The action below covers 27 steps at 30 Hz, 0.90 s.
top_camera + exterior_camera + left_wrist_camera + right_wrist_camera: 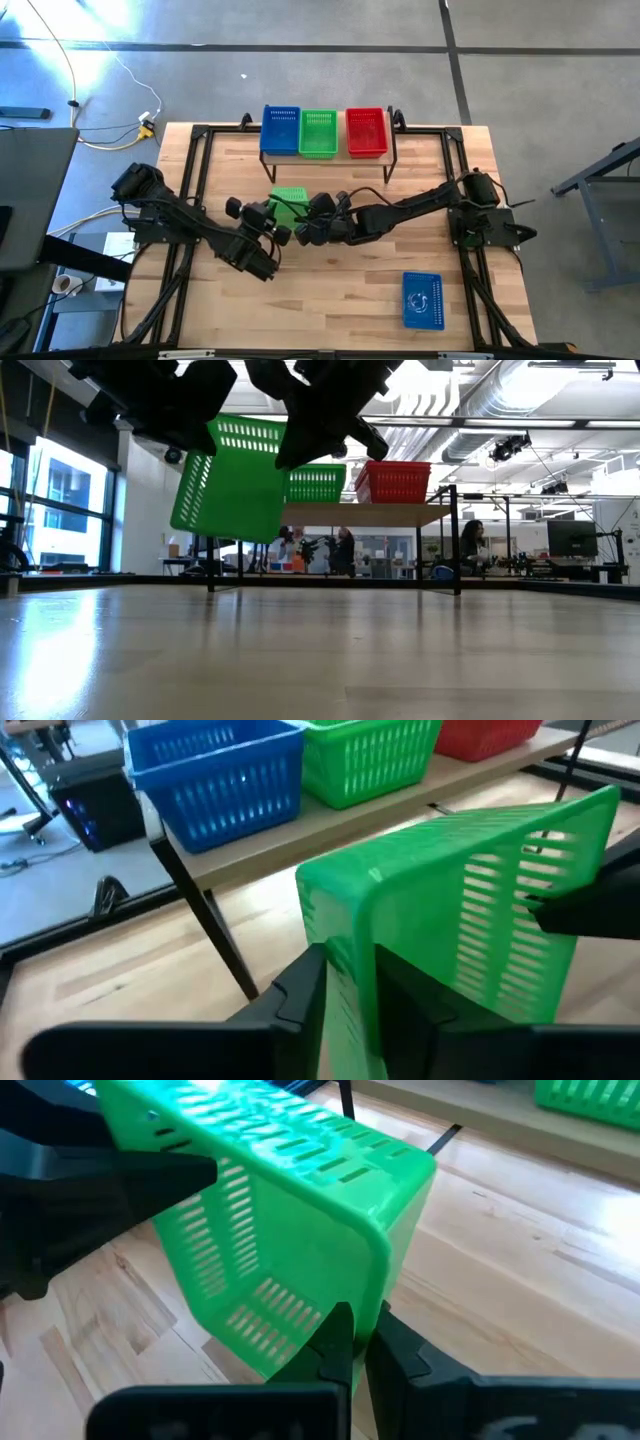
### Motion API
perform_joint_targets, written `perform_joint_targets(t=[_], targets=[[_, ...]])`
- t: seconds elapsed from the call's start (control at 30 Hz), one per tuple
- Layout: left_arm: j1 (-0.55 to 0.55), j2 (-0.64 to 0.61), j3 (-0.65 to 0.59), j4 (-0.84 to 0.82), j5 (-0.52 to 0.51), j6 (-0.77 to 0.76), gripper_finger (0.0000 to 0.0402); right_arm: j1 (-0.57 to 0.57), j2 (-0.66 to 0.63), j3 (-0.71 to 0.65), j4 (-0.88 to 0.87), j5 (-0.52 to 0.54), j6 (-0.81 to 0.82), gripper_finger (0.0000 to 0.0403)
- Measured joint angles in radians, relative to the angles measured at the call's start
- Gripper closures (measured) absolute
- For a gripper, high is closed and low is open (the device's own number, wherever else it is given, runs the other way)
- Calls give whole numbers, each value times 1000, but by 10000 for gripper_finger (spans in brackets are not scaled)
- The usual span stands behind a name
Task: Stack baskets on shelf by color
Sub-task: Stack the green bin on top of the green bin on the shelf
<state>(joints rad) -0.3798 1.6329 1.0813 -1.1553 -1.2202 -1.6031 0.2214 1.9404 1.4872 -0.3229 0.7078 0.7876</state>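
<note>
A green basket [290, 203] hangs tilted over the middle of the table, and my right gripper is shut on it while my left gripper is opening. My left gripper [350, 1005] is at its left end and my right gripper [363, 1348] has its right end. On the shelf [370, 513] at the far edge stand a blue basket [281, 130], a green basket [318, 133] and a red basket [366, 132], side by side on their bases. Another blue basket [422, 300] rests on the table at the near right. My left gripper has a wall of the green basket, near a corner [350, 945], between its two fingers. The fingers come from the table's left, slanting slightly down. The basket is lifted clear of the table and tipped. My right gripper pinches the basket's rounded edge [378, 1285] at the opposite end, with one finger [335, 1342] on the hollow side and the other outside. The fingers come from the table's right, slanting down. The basket hangs clear of the table, tilted.
The shelf's black legs [389, 165] stand just beyond the held basket. Bare wooden tabletop [330, 290] lies in front of the arms. People and desks show in the room behind the table in the low view.
</note>
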Motion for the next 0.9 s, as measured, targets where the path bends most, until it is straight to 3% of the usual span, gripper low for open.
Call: perform_joint_targets(t=[0.43, 0.9], targets=[[-15, 0, 0, 3, 153, 71, 253, -44, 0, 0, -3, 21, -44, 402], [-70, 0, 56, -7, 169, 151, 249, -53, 0, 0, -103, 13, -29, 403]])
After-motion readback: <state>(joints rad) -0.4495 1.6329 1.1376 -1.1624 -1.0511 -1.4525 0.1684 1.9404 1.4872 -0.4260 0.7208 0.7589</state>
